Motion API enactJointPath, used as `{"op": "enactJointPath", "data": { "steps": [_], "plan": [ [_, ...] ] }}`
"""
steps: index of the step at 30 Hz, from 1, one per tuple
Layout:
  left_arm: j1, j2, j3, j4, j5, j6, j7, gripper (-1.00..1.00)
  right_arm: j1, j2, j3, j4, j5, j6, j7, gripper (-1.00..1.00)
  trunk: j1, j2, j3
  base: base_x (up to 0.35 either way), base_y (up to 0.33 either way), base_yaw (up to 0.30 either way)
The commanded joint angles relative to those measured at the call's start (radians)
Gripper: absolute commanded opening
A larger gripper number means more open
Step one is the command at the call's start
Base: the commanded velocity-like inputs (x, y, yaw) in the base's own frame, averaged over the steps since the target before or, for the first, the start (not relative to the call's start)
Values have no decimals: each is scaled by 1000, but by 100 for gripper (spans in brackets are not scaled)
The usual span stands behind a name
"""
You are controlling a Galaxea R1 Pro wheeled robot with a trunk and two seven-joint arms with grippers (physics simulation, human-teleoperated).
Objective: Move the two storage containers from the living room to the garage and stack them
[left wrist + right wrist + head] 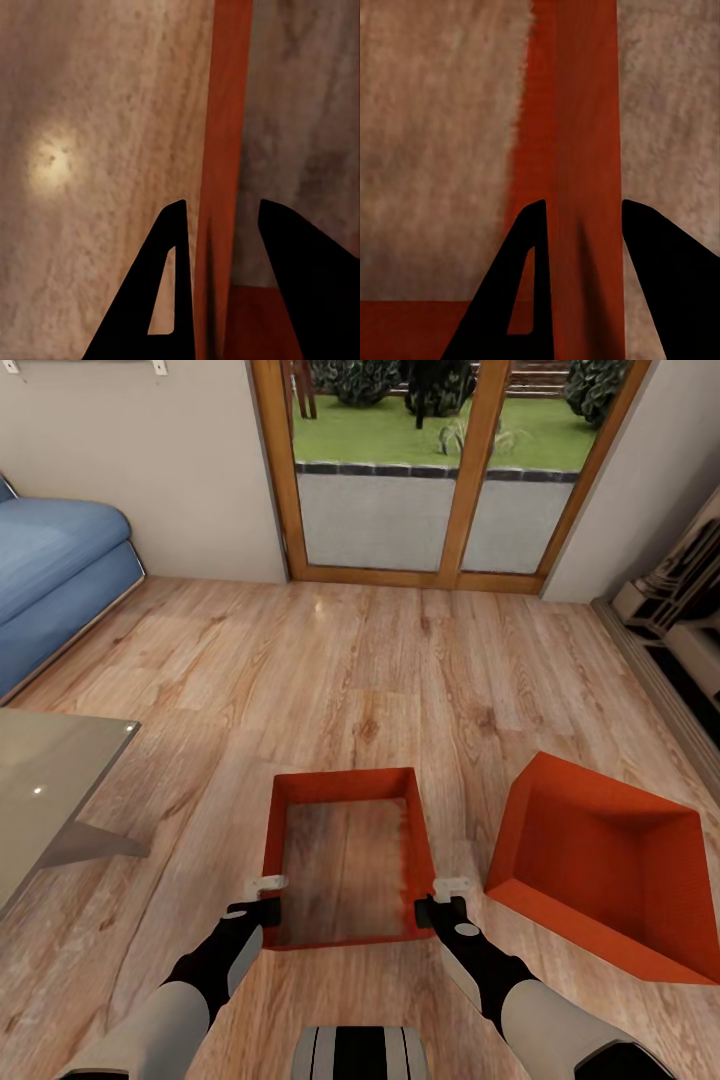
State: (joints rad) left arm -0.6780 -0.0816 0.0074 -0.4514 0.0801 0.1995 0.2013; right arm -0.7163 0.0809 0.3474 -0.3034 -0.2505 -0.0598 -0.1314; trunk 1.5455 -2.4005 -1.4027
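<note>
- While both arms reach down in the lower middle of the head view, the left pincer sits at the left wall of the near bin and the right pincer at its right wall.
- In the left wrist view the left pincer has its two dark fingers on either side of the thin orange-red wall, partly open; whether they already press on it I cannot tell.
- In the right wrist view the right pincer straddles the opposite wall the same way, again with contact unclear.
- Taking opposite walls looks like a way to lift the bin level with two arms, since it is too wide for one pincer.
- This bin stands upright on the wood floor, open top toward the camera.
- At lower right the second bin lies tilted, its opening turned up toward the camera, just beside the first.
- Glass doors at upper centre and a blue sofa at upper left mark this as the living room, so carrying to the garage is not yet begun.
- A glass counter juts in at mid-left.
</note>
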Motion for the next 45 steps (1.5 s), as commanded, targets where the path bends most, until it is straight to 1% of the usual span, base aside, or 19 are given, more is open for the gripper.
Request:
{"op": "enactJointPath", "data": {
  "steps": [1, 15, 45],
  "plan": [
    [0, 0, 2, -3, -2, 6, 7, -100, 0, -1, 7, 13, -18, -5, -2, -100, 0, 0, -1, 0, 0, 0],
    [0, -2, 0, -4, -2, 6, 7, -100, 0, 0, 7, 13, -17, -5, -2, -100, 0, 0, -1, 0, 0, 0],
    [0, -2, 2, -4, -1, 6, 6, -100, 0, -1, 7, 13, -16, -6, -1, -100, -115, 210, 93, 0, 0, 0]
  ]
}}
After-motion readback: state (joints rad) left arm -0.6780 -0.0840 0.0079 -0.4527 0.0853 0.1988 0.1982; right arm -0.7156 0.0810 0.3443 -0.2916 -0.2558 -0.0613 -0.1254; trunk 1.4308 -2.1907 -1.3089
